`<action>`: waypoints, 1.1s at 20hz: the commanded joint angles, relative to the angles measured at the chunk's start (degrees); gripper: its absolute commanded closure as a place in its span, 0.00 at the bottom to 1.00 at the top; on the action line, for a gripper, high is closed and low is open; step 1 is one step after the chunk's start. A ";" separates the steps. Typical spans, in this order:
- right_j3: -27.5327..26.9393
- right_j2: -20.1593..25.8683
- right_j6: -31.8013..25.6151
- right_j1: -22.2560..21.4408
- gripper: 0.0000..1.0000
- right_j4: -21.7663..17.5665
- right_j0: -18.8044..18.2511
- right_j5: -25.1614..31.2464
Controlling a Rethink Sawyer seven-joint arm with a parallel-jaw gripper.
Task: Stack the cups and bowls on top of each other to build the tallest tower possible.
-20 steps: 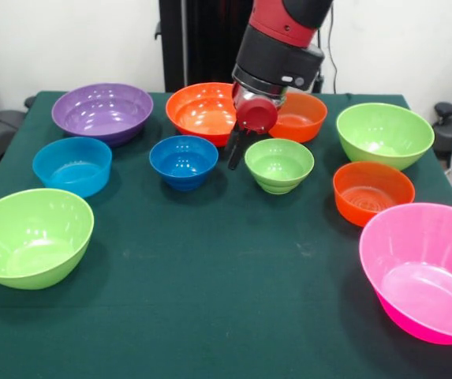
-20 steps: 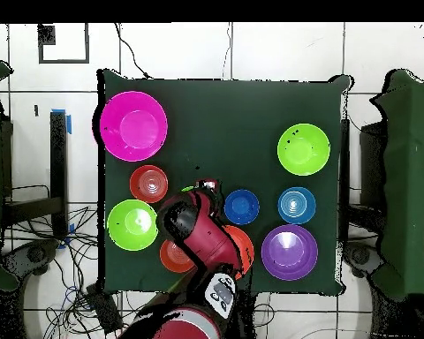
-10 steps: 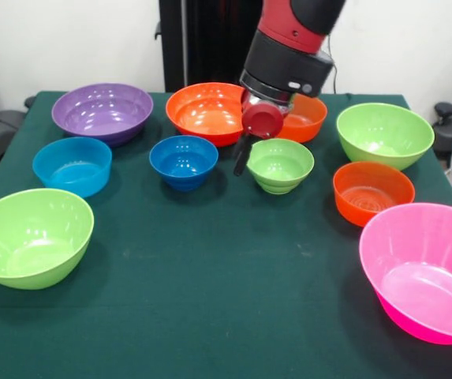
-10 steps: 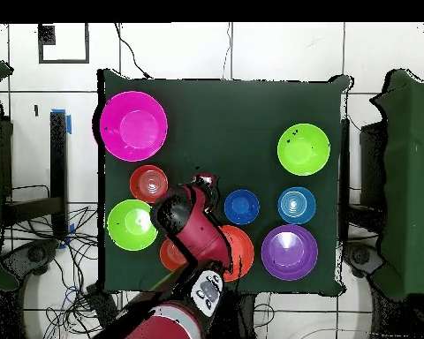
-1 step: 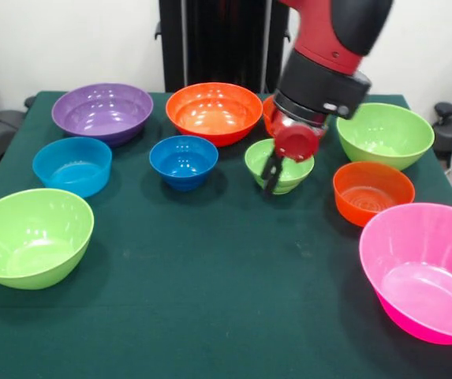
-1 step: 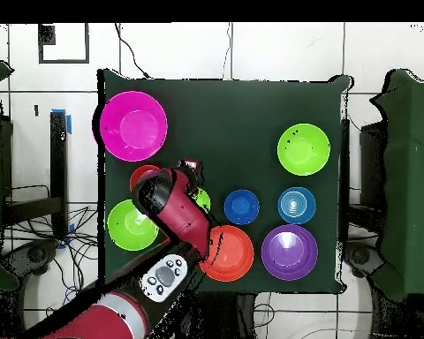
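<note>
Ten bowls sit apart on the green cloth; no tower is in view. My gripper (image 5: pixel 273 175) hangs low over the near rim of the small lime green bowl (image 5: pixel 255 158), its red wrist covering the bowl's middle. Left of it is the small dark blue bowl (image 5: pixel 183 160), and behind are the big orange bowl (image 5: pixel 214 110) and the purple bowl (image 5: pixel 103 110). An orange bowl (image 5: pixel 371 191) and a lime green bowl (image 5: pixel 383 133) lie to the right. From overhead, the gripper (image 6: pixel 190 165) is beyond the small green bowl (image 6: pixel 203 201).
A large pink bowl (image 5: pixel 423 268) fills the near right corner and a large lime green bowl (image 5: pixel 30 235) the near left. A light blue bowl (image 5: pixel 72 164) sits at the left. Another orange bowl (image 5: pixel 268 110) is mostly hidden behind the arm.
The arm has swung to the picture's right and toward the camera, from the gap between the dark blue and small green bowls to the green bowl's near rim. The bowls have not moved.
</note>
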 commanded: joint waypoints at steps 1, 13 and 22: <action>-14.45 -3.54 23.14 7.80 0.00 0.21 0.81 12.62; -4.90 13.95 12.01 -3.30 0.00 -2.64 -4.97 -0.60; 11.38 33.56 13.34 -15.54 0.00 -22.32 -20.17 -16.25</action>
